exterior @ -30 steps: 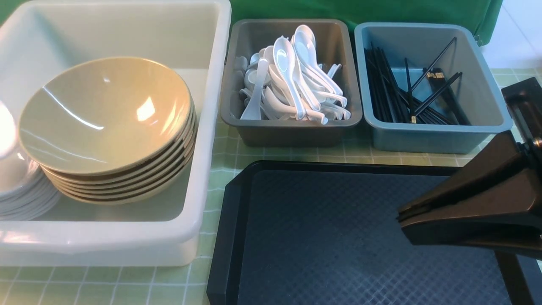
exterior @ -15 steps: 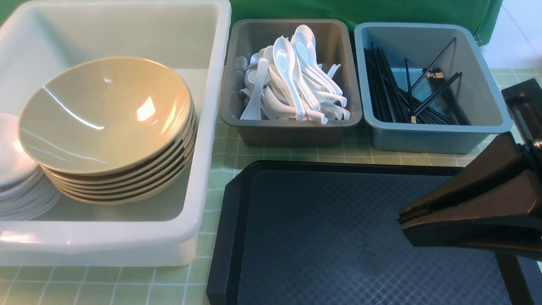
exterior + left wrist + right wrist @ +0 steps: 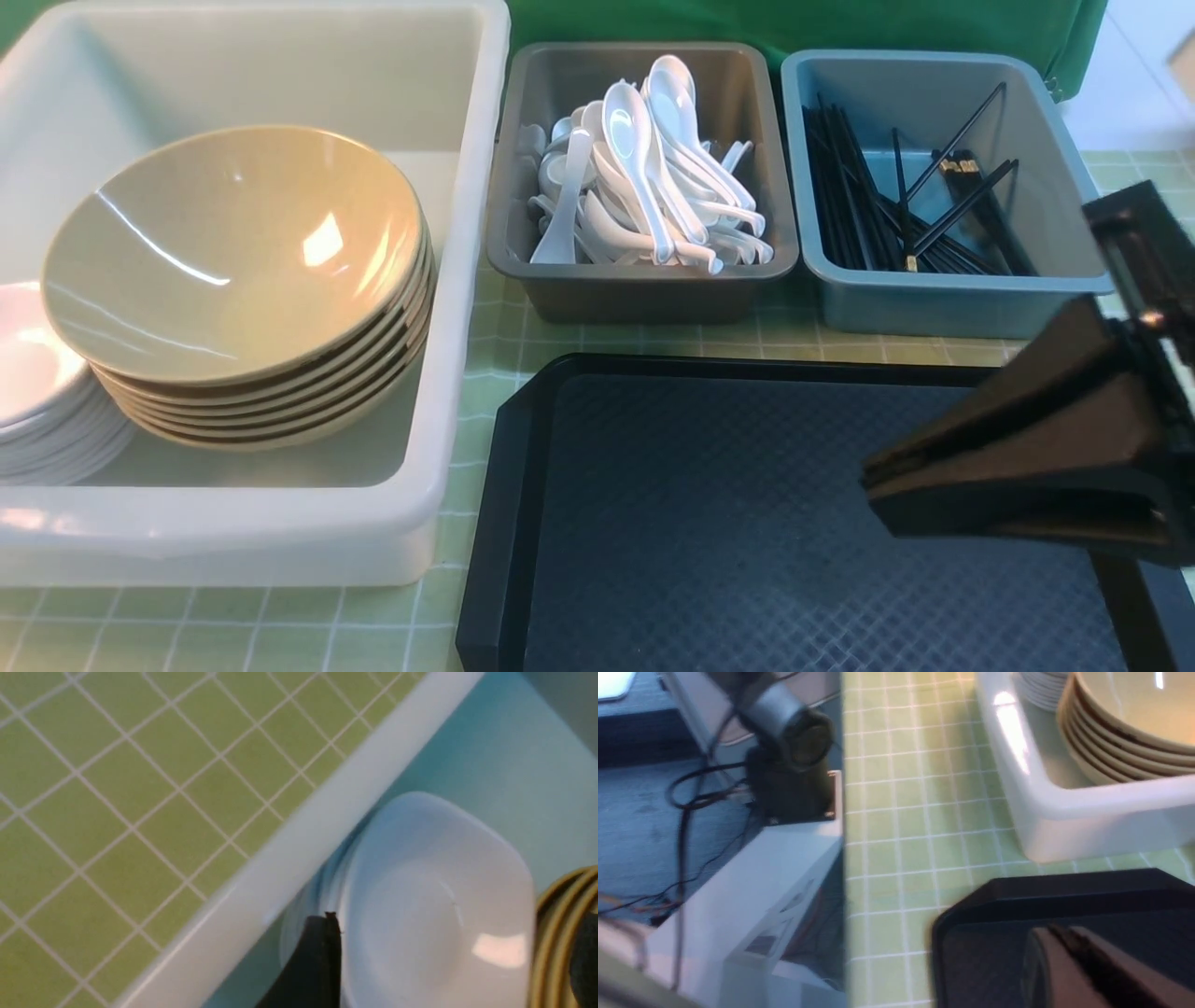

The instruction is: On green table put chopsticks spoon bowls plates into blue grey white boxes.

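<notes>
The white box [image 3: 467, 280] on the green table [image 3: 485, 345] holds a stack of tan bowls [image 3: 233, 252] and, at its far left, a stack of white plates [image 3: 28, 373]. In the left wrist view my left gripper [image 3: 453, 961] is open. One dark finger [image 3: 317, 961] stands at the top plate's [image 3: 434, 891] edge and the other by the bowls [image 3: 556, 933]. The plate lies free on its stack. Spoons [image 3: 653, 177] fill the grey box [image 3: 644, 299], and chopsticks [image 3: 868, 215] lie in the blue box [image 3: 934, 303]. My right gripper [image 3: 868, 476] hovers shut and empty.
A black textured tray [image 3: 747, 523] lies under the right gripper, in front of the grey and blue boxes. The table's edge, a robot base [image 3: 789, 784] and cables show in the right wrist view. A dark green backdrop hangs behind the boxes.
The left gripper has opened, and the white plate at the far left has dropped lower onto its stack. The right gripper has shifted slightly left.
</notes>
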`<state>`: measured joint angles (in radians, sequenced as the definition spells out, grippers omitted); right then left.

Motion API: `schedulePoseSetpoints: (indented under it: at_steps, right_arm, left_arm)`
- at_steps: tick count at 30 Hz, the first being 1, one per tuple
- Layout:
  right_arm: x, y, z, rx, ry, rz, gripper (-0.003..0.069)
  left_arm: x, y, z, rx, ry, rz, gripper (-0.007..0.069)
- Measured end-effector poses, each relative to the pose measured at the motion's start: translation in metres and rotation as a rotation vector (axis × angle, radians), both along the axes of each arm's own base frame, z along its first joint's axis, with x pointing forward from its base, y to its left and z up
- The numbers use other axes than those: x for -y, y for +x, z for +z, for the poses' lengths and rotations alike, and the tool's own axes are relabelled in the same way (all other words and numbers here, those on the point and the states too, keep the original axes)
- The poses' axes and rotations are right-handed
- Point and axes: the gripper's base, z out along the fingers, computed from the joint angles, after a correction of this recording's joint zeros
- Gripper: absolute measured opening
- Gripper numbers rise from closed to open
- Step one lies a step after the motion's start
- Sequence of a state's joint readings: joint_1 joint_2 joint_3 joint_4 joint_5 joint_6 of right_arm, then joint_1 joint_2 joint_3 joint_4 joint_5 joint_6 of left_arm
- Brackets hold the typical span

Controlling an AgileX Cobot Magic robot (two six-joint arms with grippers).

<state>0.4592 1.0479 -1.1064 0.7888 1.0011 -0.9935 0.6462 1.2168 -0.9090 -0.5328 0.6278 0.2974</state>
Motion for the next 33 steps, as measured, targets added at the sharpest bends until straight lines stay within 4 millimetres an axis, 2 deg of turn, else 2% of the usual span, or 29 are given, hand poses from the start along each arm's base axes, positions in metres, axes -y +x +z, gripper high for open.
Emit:
schedulePoseSetpoints:
  at_steps: [1,3,4,6,8,9,10,13,16,18,20,22,25,27,29,30,33]
  right_arm:
    - [-0.001,0.003,-0.003,-0.002,-0.003,-0.013,0.0038]
    - [-0.003,0.016,-0.016,0.002,-0.019,-0.08,0.0039]
    - [-0.003,0.017,-0.017,0.004,-0.02,-0.088,0.004]
    - [-0.002,0.038,-0.036,-0.02,-0.067,-0.24,0.0043]
    - [0.0,0.049,-0.041,-0.016,-0.083,-0.322,0.0044]
    - [0.001,0.051,-0.042,-0.007,-0.092,-0.341,0.0044]
    - [0.006,0.059,-0.042,0.007,-0.094,-0.405,0.0046]
    - [0.026,0.077,-0.032,0.027,-0.089,-0.571,0.0049]
    - [0.056,0.087,-0.019,-0.008,-0.097,-0.754,0.0055]
    - [0.078,0.087,-0.013,-0.043,-0.089,-0.886,0.0057]
    - [0.098,0.08,-0.007,-0.048,-0.079,-1.002,0.0057]
    - [0.108,0.067,-0.003,-0.017,-0.062,-1.055,0.0058]
    - [0.113,0.04,0.0,0.059,-0.015,-1.084,0.0061]
    - [0.114,0.014,0.0,0.128,0.027,-1.089,0.0064]
    - [0.115,-0.015,-0.009,0.21,0.059,-1.09,0.0065]
    - [0.116,-0.018,-0.009,0.219,0.063,-1.09,0.0065]
    - [0.118,-0.058,-0.032,0.33,0.136,-1.104,0.0066]
  left_arm:
    - [0.008,0.002,0.004,0.013,0.01,-0.031,0.0664]
    - [0.043,0.008,0.015,0.053,0.061,-0.195,0.0662]
    - [0.043,0.008,0.016,0.056,0.067,-0.199,0.066]
    - [0.102,0.011,0.028,0.106,0.17,-0.51,0.0622]
    - [0.127,0.007,0.033,0.128,0.218,-0.637,0.0582]
    - [0.127,0.007,0.033,0.128,0.218,-0.637,0.0582]
    - [0.141,0.001,0.038,0.149,0.256,-0.711,0.0545]
    - [0.16,-0.013,0.047,0.187,0.317,-0.814,0.044]
    - [0.168,-0.024,0.051,0.19,0.357,-0.857,0.0285]
    - [0.169,-0.029,0.052,0.173,0.376,-0.856,0.0169]
    - [0.171,-0.031,0.051,0.143,0.385,-0.838,0.0065]
    - [0.174,-0.034,0.048,0.098,0.407,-0.832,0.0017]
    - [0.178,-0.042,0.044,0.022,0.428,-0.816,-0.0002]
    - [0.175,-0.051,0.046,-0.009,0.417,-0.778,-0.0001]
    - [0.168,-0.068,0.05,-0.004,0.398,-0.73,-0.0001]
    - [0.168,-0.07,0.051,-0.001,0.399,-0.729,-0.0001]
    - [0.155,-0.11,0.052,0.06,0.348,-0.702,-0.0001]
